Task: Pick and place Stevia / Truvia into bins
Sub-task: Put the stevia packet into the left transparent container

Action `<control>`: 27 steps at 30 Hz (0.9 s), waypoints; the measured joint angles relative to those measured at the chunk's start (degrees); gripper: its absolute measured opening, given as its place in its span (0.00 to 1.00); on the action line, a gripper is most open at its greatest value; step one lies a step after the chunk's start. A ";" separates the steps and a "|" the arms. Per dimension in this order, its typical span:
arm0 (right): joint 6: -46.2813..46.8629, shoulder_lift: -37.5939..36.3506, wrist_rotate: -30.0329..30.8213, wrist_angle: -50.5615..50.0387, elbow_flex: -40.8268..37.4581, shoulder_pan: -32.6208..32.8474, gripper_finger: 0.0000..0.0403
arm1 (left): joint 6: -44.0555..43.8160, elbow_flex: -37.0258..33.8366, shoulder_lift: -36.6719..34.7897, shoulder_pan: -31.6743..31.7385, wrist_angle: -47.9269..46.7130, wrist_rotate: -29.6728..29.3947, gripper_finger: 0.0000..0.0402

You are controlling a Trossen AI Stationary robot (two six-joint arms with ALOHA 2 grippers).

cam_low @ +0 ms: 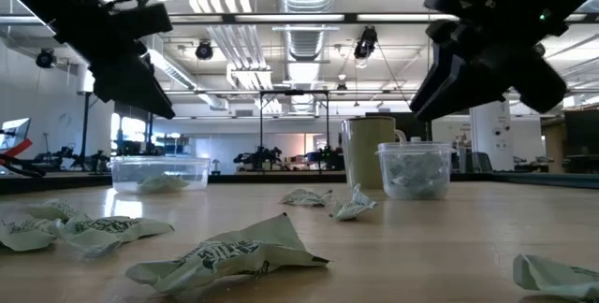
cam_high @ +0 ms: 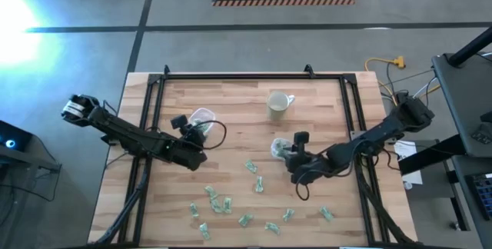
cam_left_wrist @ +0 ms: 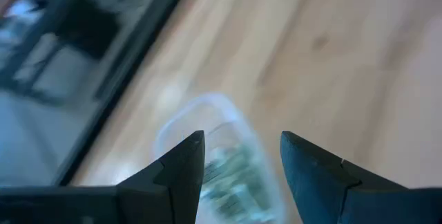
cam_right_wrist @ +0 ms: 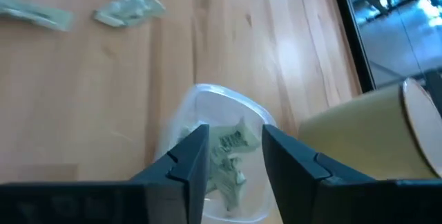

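Observation:
Several green-and-white Stevia packets lie scattered on the near half of the wooden table; they also show in the low view. The wider clear bin stands left of centre with packets in it. The smaller clear cup stands right of centre, also with packets in it. My left gripper is open and empty above the wider bin. My right gripper is open and empty above the smaller cup.
A pale mug with a handle stands on the far side of the small cup, close to it. Black rails run along the table's left, right and far sides. Bare wood lies between the two bins.

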 joint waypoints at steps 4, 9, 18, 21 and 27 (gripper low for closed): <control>-1.22 -0.53 -1.93 -0.06 0.29 1.80 0.31 | 12.69 -0.58 0.66 0.00 14.03 7.02 0.43; -1.48 -1.54 -8.19 -0.40 0.27 4.62 0.28 | 28.73 -1.19 3.81 -0.04 34.12 19.77 0.43; 10.79 -3.03 -20.20 -7.46 0.13 8.84 0.23 | 36.23 1.72 14.00 1.12 42.53 23.06 0.43; 15.94 -3.82 -20.26 -11.25 -0.07 9.57 0.21 | 36.51 3.45 17.63 2.68 42.44 24.68 0.43; 19.77 -5.34 -20.27 -12.26 -1.27 9.92 0.18 | 37.26 7.61 23.71 6.69 42.08 32.91 0.43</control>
